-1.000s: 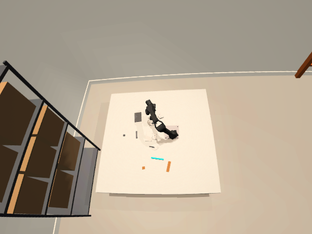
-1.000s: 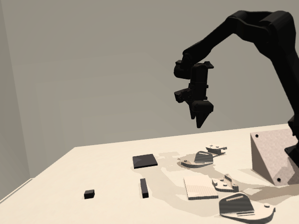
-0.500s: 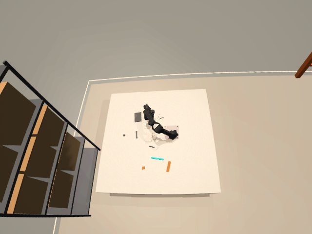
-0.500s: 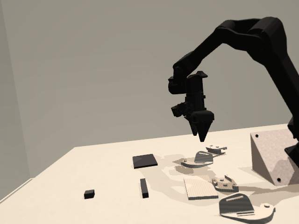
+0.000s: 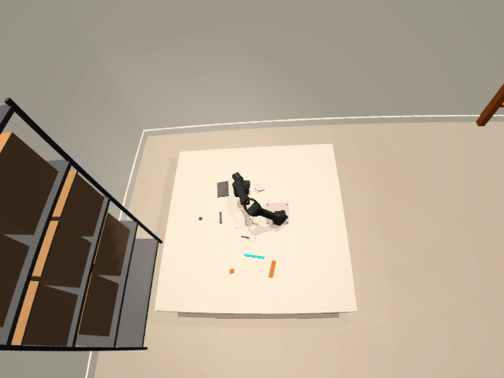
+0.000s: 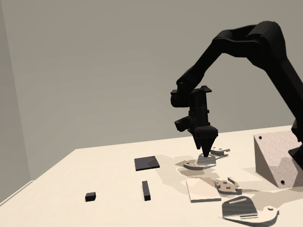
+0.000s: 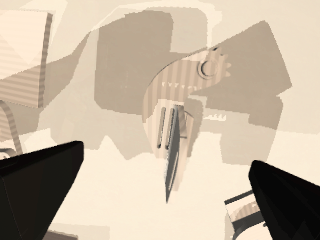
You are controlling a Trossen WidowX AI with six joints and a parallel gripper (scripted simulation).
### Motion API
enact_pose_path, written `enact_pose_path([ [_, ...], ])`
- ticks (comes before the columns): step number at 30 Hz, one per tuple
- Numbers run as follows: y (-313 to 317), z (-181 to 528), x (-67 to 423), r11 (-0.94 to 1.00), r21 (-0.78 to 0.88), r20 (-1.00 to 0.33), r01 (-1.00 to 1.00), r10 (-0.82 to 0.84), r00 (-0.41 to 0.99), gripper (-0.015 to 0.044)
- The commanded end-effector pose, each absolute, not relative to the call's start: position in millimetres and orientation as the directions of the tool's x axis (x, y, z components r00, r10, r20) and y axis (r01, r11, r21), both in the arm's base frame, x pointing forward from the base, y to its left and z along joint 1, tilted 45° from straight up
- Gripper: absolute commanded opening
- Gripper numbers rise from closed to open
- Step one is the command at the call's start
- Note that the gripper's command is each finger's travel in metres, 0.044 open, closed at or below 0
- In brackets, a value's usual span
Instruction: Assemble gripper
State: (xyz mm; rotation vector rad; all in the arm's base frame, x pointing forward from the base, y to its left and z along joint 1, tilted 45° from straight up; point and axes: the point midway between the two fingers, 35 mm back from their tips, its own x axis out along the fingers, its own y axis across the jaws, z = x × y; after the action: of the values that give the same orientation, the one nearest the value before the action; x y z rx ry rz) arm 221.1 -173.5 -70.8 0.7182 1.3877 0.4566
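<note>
My gripper [image 6: 202, 152] [image 7: 167, 154] is open and empty, pointing down just above the far jaw. That jaw [image 6: 200, 167] [image 7: 167, 92] lies flat with its thin upright fin between the two fingers in the wrist view; its toothed round end points away from them. The other jaw [image 6: 266, 216] lies nearest the exterior camera, apart from the rest. The part with small raised pins [image 6: 227, 187], seemingly the gripper base, lies beside a striped pale plate, with no jaw on it. A part with round holes [image 6: 220, 149], seemingly the housing plate, lies behind the far jaw, partly hidden by the right finger in the wrist view.
The striped pale plate [image 6: 203, 191] [image 7: 20, 60] is near the base. A dark flat pad [image 5: 222, 189] [image 6: 147, 163], a dark bar [image 5: 220, 217] [image 6: 146, 190] and a small dark block [image 5: 200, 218] [image 6: 90, 196] lie beyond. A speckled wedge [image 6: 269, 156] stands by the arm.
</note>
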Motion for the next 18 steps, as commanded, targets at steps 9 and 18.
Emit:
enact_pose_path([
  [9, -158.7, -85.1, 224.5, 0.706, 0.698, -0.716, 0.121, 0.682, 0.148, 0.0440],
  [18, -148.4, -95.3, 226.5, 0.705, 0.698, -0.715, 0.121, 0.683, 0.149, 0.0440],
])
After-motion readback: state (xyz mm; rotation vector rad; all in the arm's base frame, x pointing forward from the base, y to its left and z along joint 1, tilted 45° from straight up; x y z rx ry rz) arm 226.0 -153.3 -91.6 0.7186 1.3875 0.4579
